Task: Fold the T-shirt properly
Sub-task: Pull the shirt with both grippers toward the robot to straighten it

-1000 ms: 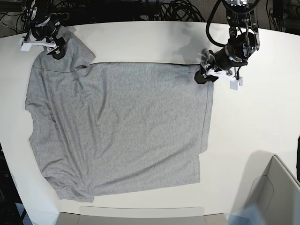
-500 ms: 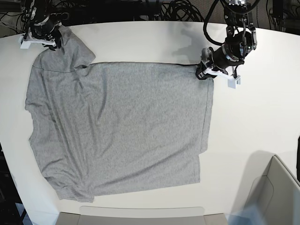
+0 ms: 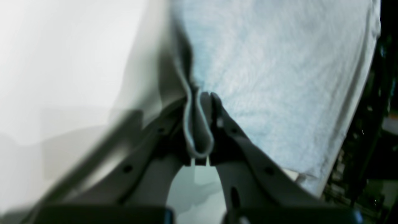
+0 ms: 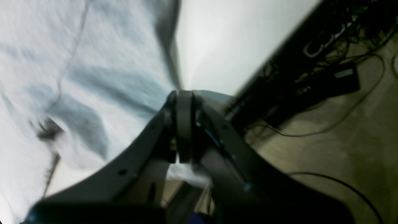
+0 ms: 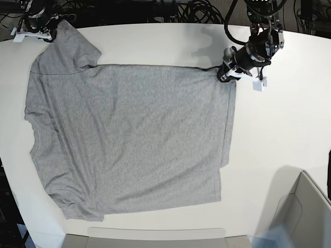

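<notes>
A: Grey cotton is filling your left wrist view: the T-shirt is running up and to the right, and a looped fold of its hem is sitting pinched in the left gripper, whose jaws are clamping together on that fold. White table is showing on the left.

B: And your right wrist view?

A: There the right gripper is pressing its jaws together, and the wrinkled shirt is spreading to the left right up to the jaw tips. The picture is blurred, so you cannot tell for sure whether cloth is lying between the jaws. Dark cables are hanging past the table edge.

B: The base view?

A: You are seeing the shirt lying flat and plain side up across the table. The left gripper is sitting at its far corner on the picture's right, and the right gripper is sitting at the sleeve tip at the far left
</notes>
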Controlling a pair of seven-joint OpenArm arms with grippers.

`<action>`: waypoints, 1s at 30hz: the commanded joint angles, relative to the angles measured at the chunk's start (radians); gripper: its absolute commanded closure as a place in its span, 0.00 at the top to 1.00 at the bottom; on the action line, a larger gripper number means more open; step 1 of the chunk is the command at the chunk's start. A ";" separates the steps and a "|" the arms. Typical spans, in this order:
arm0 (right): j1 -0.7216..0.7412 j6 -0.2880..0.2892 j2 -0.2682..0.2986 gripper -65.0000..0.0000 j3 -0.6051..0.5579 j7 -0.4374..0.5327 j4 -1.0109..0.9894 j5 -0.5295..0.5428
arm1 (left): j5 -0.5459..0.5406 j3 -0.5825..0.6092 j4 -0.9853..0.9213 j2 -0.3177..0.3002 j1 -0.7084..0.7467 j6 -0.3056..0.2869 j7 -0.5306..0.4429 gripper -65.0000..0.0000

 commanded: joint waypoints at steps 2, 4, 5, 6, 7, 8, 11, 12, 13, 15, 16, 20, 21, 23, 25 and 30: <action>-0.033 0.056 0.007 0.00 0.027 0.010 0.035 0.006 | 0.021 -0.031 0.051 -0.016 0.036 0.009 0.007 0.00; -0.039 0.066 0.005 0.00 0.042 0.010 0.049 0.006 | 0.021 -0.055 0.086 -0.016 0.064 0.009 0.007 0.00; -0.039 0.066 0.005 0.00 0.050 0.010 0.049 0.006 | 0.021 -0.060 0.094 -0.016 0.075 0.009 0.007 0.00; -0.041 0.066 0.005 0.00 0.059 0.010 0.049 0.006 | 0.021 -0.063 0.095 -0.016 0.081 0.009 0.007 0.00; -0.044 0.066 0.005 0.00 0.070 0.010 0.051 0.006 | 0.021 -0.063 0.097 -0.016 0.084 0.009 0.007 0.00; -0.044 0.066 0.003 0.00 0.079 0.010 0.052 0.006 | 0.021 -0.063 0.097 -0.016 0.084 0.009 0.007 0.00; -0.060 0.070 0.002 0.00 0.111 0.007 0.060 0.008 | 0.021 -0.075 0.097 -0.016 0.108 0.009 0.005 0.00; -0.067 0.071 -0.003 0.00 0.120 -0.004 0.066 0.011 | 0.021 -0.095 0.097 -0.016 0.119 0.009 0.005 0.00; -0.068 0.071 -0.009 0.00 0.129 -0.016 0.078 0.010 | 0.021 -0.120 0.097 -0.016 0.127 0.007 0.005 0.00; -0.073 0.071 -0.017 0.00 0.149 -0.029 0.106 0.010 | 0.021 -0.159 0.097 -0.016 0.133 0.005 0.005 0.00; -0.074 0.071 -0.032 0.00 0.159 -0.033 0.120 0.010 | 0.021 -0.175 0.097 -0.018 0.141 0.005 0.007 0.00; -0.074 0.073 -0.052 0.00 0.186 -0.035 0.172 0.008 | 0.021 -0.181 0.097 -0.051 0.142 0.005 0.007 0.00; -0.074 0.073 -0.052 0.00 0.186 -0.035 0.181 0.008 | 0.021 -0.181 0.097 -0.053 0.141 0.005 0.007 0.00; -0.074 0.073 -0.052 0.00 0.180 -0.035 0.186 0.008 | 0.021 -0.181 0.097 -0.053 0.139 0.005 0.007 0.00; -0.074 0.073 -0.053 0.00 0.179 -0.035 0.186 0.008 | 0.021 -0.181 0.097 -0.053 0.139 0.005 0.007 0.00; -0.099 0.140 -0.053 0.01 0.137 -0.036 0.187 0.010 | 0.021 -0.179 0.097 -0.055 0.139 0.005 0.007 0.00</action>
